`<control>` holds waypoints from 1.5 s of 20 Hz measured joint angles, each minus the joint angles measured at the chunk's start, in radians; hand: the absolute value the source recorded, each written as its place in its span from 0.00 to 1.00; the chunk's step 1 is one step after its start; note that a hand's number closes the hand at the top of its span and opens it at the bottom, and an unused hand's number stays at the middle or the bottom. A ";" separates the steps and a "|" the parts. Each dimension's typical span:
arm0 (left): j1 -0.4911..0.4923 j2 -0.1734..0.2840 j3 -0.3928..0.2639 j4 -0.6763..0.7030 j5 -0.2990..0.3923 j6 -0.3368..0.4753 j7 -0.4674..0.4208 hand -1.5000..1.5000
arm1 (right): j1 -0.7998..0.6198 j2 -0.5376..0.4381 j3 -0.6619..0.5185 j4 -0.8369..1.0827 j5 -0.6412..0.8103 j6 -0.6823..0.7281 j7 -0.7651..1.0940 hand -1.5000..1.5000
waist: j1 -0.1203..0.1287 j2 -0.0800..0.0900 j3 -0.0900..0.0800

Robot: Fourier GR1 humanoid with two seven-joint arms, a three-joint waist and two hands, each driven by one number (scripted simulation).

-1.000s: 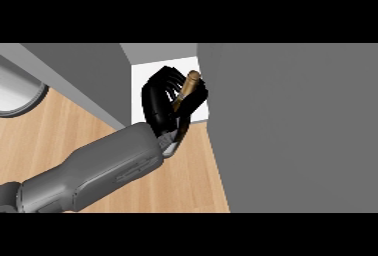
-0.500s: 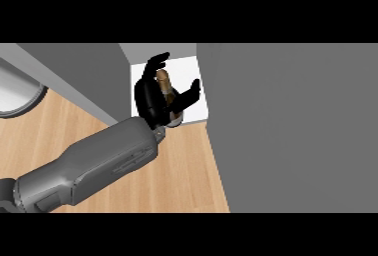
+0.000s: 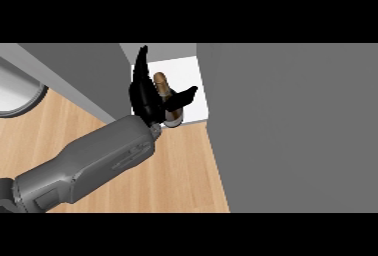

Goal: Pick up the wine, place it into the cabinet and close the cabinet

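The wine bottle (image 3: pixel 159 84) is brown and stands on the white floor of the cabinet (image 3: pixel 190 75), its neck leaning up and left. My left hand (image 3: pixel 146 100) is inside the cabinet's opening, right at the bottle. Its fingers are straight and point away along the bottle's left side, and the thumb (image 3: pixel 183 97) sticks out across the bottle's right side. The hand hides the bottle's lower left part. My right hand shows nowhere.
A large grey cabinet door (image 3: pixel 295 125) fills the right of the view, close to the hand. The cabinet's grey side wall (image 3: pixel 74 75) runs along the left. A round grey rim (image 3: pixel 18 97) lies at the far left on the wooden floor (image 3: pixel 184 175).
The fingers were curled round the bottle and have now straightened and spread off it. The bottle has come upright on the cabinet floor, and the forearm has shifted slightly left.
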 measured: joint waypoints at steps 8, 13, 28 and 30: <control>0.003 -0.006 -0.005 -0.014 0.024 0.012 -0.064 0.00 | 0.006 0.004 0.005 0.007 -0.003 0.007 -0.004 0.00 | 0.009 -0.003 -0.001; -0.007 -0.024 0.002 -0.040 0.043 0.015 -0.096 0.00 | 0.012 0.008 0.008 0.003 0.001 0.007 -0.005 0.00 | 0.011 -0.007 -0.001; 0.020 -0.085 0.053 -0.166 0.054 0.017 -0.246 0.00 | 0.035 0.020 0.010 -0.010 0.005 0.003 -0.006 0.00 | 0.046 -0.021 0.000; 0.036 -0.089 0.058 -0.198 0.049 0.017 -0.276 0.00 | 0.040 0.022 0.010 -0.018 0.012 -0.003 -0.002 0.00 | 0.056 -0.025 0.000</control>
